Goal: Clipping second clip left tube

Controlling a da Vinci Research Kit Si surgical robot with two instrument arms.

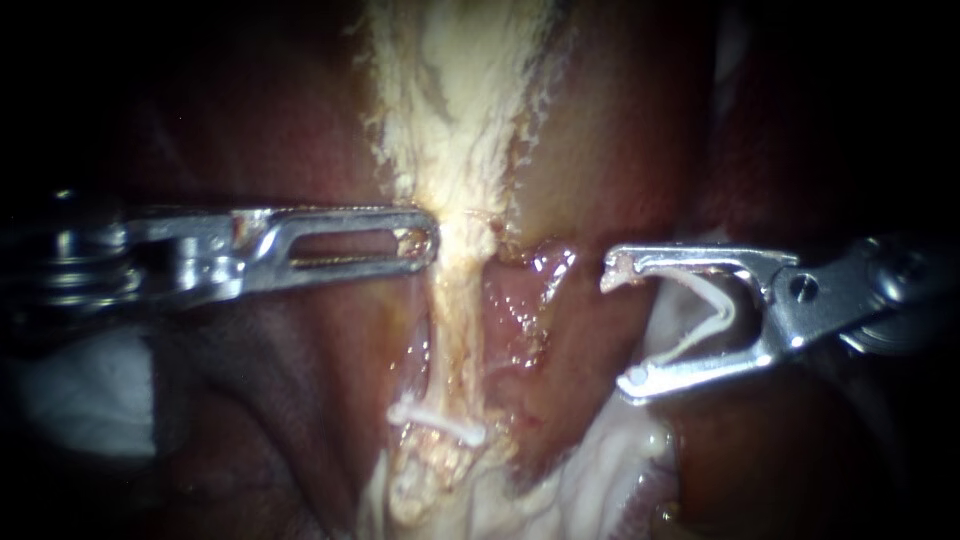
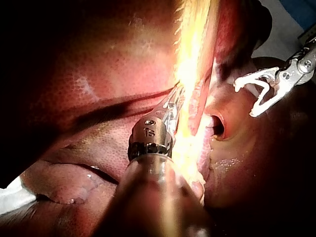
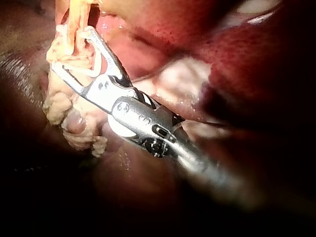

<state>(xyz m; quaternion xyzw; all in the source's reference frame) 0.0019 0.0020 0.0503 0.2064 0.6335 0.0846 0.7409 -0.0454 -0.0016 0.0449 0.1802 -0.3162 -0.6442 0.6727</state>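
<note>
Tube [image 1: 455, 310], pale and stringy, runs upright between the instruments; left instrument [image 1: 425, 240] meets it above a fitted clip [image 1: 435, 420], whether gripping it or not unclear; right instrument's [image 1: 622, 328] wide-spread jaws hold a white V-shaped clip [image 1: 715, 325] nearby.

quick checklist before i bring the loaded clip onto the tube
1. loaded clip seated open in right instrument: ok
2. tube between its jaws: not ok; in the endoscope view they stand beside it
3. placed clip sits across the tube: ok
4. bare tube showing above the placed clip: ok
5. left instrument holding the tube: cannot tell
</note>
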